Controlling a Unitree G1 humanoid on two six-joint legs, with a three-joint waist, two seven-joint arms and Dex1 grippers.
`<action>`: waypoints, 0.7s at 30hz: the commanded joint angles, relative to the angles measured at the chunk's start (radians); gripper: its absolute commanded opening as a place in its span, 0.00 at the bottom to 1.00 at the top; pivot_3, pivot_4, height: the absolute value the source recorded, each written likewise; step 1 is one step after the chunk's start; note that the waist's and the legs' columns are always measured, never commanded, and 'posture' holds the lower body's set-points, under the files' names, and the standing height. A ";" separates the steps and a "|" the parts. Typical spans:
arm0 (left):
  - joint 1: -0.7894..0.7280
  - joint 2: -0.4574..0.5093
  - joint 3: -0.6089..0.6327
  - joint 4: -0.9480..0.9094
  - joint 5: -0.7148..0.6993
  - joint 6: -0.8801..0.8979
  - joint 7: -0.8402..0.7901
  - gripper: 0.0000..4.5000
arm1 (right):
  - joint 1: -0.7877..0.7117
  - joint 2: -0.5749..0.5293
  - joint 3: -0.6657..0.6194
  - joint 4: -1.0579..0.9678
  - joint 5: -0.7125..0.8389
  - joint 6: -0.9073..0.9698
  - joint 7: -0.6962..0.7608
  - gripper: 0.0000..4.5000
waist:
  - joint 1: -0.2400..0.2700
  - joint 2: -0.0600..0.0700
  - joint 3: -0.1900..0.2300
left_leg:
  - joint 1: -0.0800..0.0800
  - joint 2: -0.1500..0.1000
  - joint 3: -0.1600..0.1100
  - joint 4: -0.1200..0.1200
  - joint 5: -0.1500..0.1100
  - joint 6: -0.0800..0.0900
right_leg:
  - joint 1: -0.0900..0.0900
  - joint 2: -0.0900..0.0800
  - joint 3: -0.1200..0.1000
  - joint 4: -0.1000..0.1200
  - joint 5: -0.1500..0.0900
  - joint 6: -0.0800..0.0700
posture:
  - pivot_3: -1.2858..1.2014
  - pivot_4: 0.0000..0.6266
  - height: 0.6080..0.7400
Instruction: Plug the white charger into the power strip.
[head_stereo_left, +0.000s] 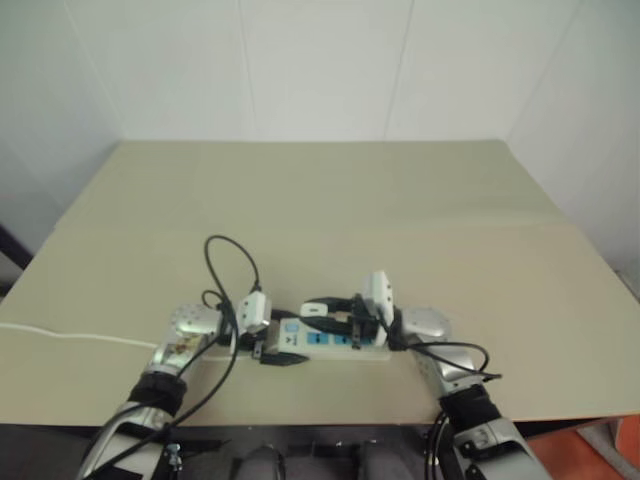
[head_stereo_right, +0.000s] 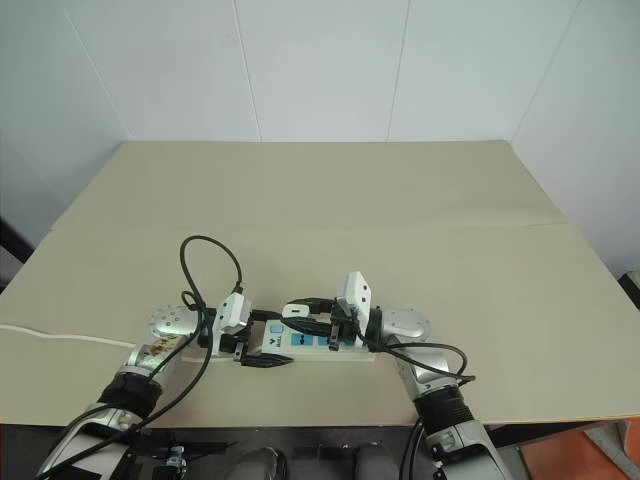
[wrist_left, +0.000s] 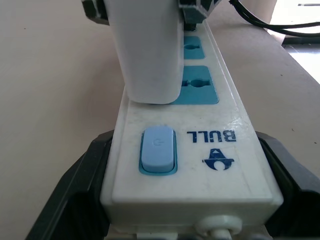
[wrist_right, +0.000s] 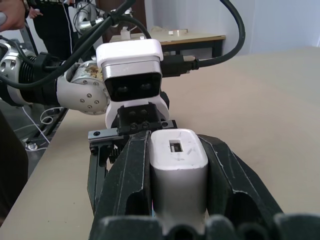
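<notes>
Right gripper (wrist_right: 177, 195): fingers clamped on the white charger (wrist_right: 178, 165), one finger on each long side. Charger stands over the power strip (wrist_left: 200, 150), just behind the blue switch (wrist_left: 158, 149).
Left gripper (head_stereo_right: 262, 345): fingers spread around the strip's switch end.
Power strip: flat on the table (head_stereo_left: 330, 200), long axis running left to right; blue sockets face up.
</notes>
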 joint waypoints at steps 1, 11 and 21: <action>0.041 0.020 -0.048 0.017 0.051 0.023 -0.018 0.74 | 0.006 -0.016 -0.008 0.019 -0.013 -0.015 -0.005 0.25 | 0.000 0.000 0.000 | 0.000 0.000 0.000 0.000 0.000 0.000 | 0.000 0.000 0.000 0.000 0.000 0.000 | 0.52 0.24 1.00; 0.041 0.023 -0.047 0.021 0.051 0.017 -0.015 0.74 | 0.016 -0.071 -0.013 0.096 -0.040 -0.059 0.016 0.25 | 0.001 0.000 0.000 | 0.001 0.000 0.000 0.000 0.000 0.000 | 0.001 0.000 0.000 0.000 0.000 0.000 | 0.52 0.24 1.00; 0.018 0.029 -0.046 0.043 0.051 0.007 -0.005 0.74 | -0.028 -0.126 0.001 0.228 -0.067 -0.122 0.044 0.25 | 0.006 -0.002 -0.001 | 0.003 -0.001 0.000 0.000 0.000 0.000 | 0.004 -0.001 0.000 0.000 0.000 0.000 | 0.52 0.24 1.00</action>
